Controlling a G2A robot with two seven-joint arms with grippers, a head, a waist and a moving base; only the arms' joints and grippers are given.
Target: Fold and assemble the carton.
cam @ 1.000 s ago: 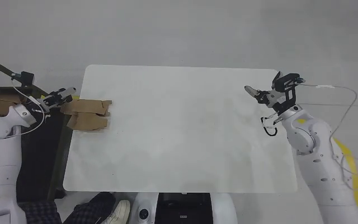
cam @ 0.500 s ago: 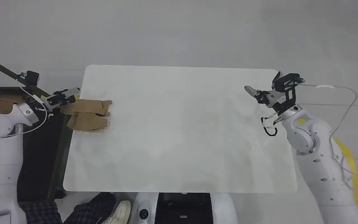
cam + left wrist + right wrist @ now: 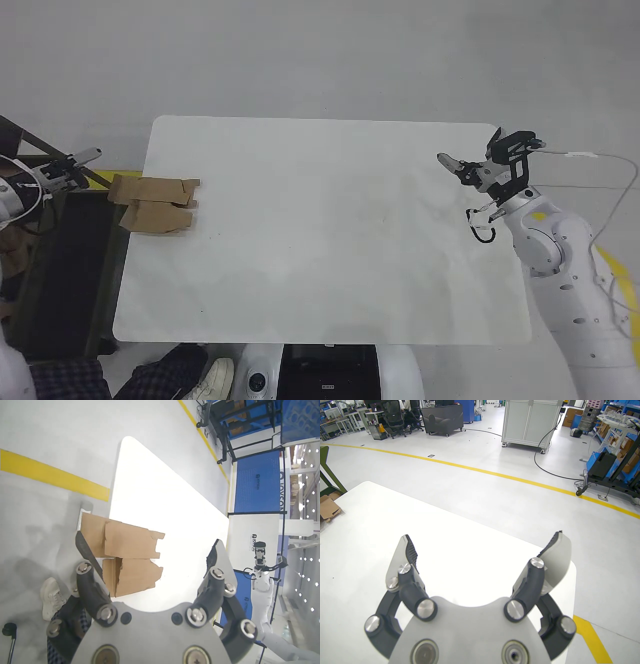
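One flat carton (image 3: pixel 155 203), one table (image 3: pixel 330 230), two grippers. Left gripper (image 3: pixel 148 541) wide open, empty, carton near, not touched. Right gripper (image 3: pixel 482 536) wide open, empty, carton far off.

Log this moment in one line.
carton: unassembled, left edge of table | left claw: open, empty, beyond that edge | right claw: open, empty, over right edge

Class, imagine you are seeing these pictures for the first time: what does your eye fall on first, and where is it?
The brown carton lies flattened at the left edge of the white table. The left tool hangs open just off that edge, apart from the carton. The right tool hangs open over the table near the opposite edge.
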